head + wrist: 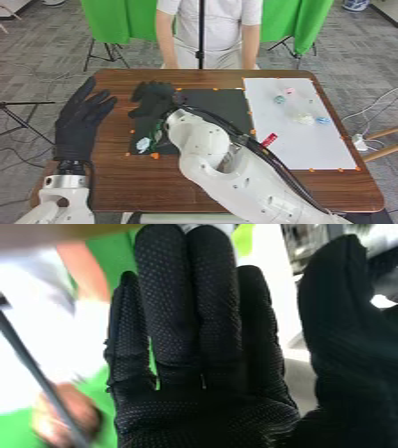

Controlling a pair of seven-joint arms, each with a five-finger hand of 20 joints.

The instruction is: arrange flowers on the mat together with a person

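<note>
In the head view my right hand point(153, 99) is over the upper left part of the black mat point(222, 105), hiding what lies under it. A pale flower point(143, 145) with a green stem lies on the mat's lower left corner. Pink point(290, 91), teal point(279, 99), cream point(304, 119) and blue point(322, 120) flowers lie on the white sheet point(293, 150). My left hand point(78, 120) is open at the table's left side. In the right wrist view, my right hand point(200, 339) has straight fingers, holding nothing visible.
The brown wooden table point(195, 185) carries the mat and sheet side by side, with small orange markers at their edges. A red object point(269, 140) lies near the sheet's left edge. My right forearm point(213, 155) crosses the mat's lower right part.
</note>
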